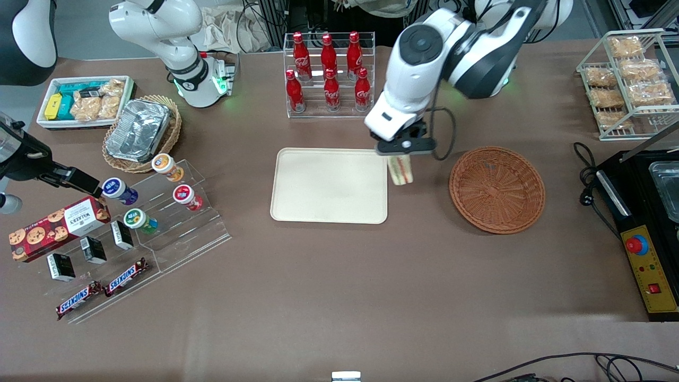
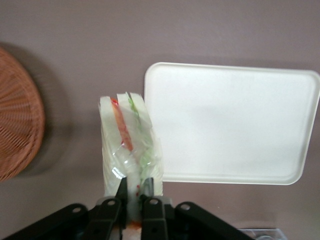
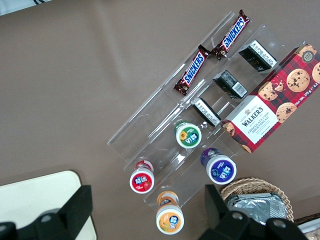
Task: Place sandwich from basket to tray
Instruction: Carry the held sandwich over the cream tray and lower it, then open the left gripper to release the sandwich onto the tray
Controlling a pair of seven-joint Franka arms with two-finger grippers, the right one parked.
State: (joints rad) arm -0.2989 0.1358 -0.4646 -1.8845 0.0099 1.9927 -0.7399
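I take the tray (image 1: 329, 185) as my landmark: my gripper (image 1: 401, 155) hangs in the air just off the tray's short edge on the working arm's side, between the tray and the basket (image 1: 497, 189), clear of both. From the wrist camera I see its two fingers (image 2: 121, 192) pinched nearly together on the sandwich (image 2: 129, 145), clamping the clear wrap at one end so the wedge juts out from the jaws with its orange, red and green filling layers showing. The sandwich is lifted above the table, just beside the tray's rim rather than over the tray's surface, and it touches neither tray nor basket. The basket sits on the table near the tray, toward the working arm's end. Farther from the front camera than the tray stands a clear rack of red cola bottles (image 1: 329, 74)
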